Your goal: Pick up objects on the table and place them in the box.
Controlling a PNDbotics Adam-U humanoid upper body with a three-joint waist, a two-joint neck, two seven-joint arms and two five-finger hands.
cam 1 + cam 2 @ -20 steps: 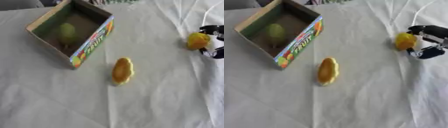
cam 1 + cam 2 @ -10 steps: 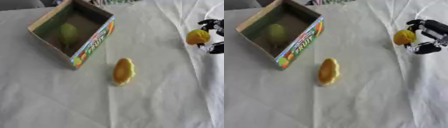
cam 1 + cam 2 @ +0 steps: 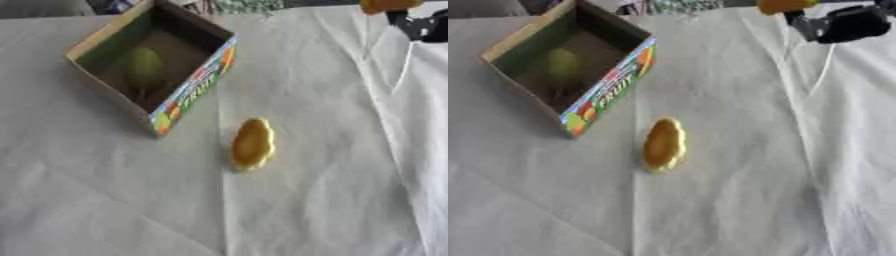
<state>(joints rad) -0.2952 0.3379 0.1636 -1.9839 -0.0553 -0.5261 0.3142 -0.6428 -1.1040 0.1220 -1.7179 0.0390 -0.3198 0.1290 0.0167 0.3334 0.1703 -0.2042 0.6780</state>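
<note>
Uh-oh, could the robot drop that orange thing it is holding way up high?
Maybe. The right hand holds the orange object at the view's top edge, off to the side of the box, so a slip could let it fall on the white cloth and roll. On the way it might also bump the box wall. The yellow object lies on the cloth, unboxed.

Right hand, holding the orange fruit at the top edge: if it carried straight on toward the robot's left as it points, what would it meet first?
Probably the box, its open top lying in that line. The right hand and its orange fruit look raised above the cloth, so height and depth are unclear.
</note>
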